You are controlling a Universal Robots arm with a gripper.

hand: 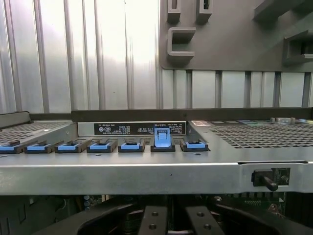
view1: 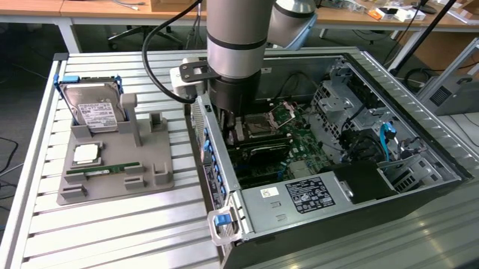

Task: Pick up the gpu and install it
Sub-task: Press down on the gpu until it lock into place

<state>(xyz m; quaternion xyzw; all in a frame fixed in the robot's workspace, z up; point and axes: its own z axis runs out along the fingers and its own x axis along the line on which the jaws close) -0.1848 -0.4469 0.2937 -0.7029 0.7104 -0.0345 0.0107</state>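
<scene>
Gpu (view1: pixel 262 148) looks like the dark flat card standing on its edge deep in the open computer case (view1: pixel 389 84), just under the pincer (view1: pixel 238 131) and reaching away from it toward the exterior view's right. The pincer hangs straight down from the big grey arm (view1: pixel 235 39), low inside the case, and it is squeezed tight. I cannot tell if it is gripping the card or just sitting on top of it. A silver power box (view1: pixel 299 196) sits near the pincer, closer to the camera. Well away from the pincer, outside the case, a grey tray (view1: pixel 112 185) rests on the table. It holds a hard drive (view1: pixel 93 109) and a thin green memory stick (view1: pixel 112 168). In the wrist view, the two black fingers (hand: pixel 152 220) of the pincer (hand: pixel 176 223) sit close together, down below the metal edge of the case (hand: pixel 146 171). Past that edge runs a row of blue clips (hand: pixel 100 146), and one clip (hand: pixel 163 137) stands up. Farther from the pincer are the ribbed table (hand: pixel 98 54) and the grey tray (hand: pixel 234 44).
</scene>
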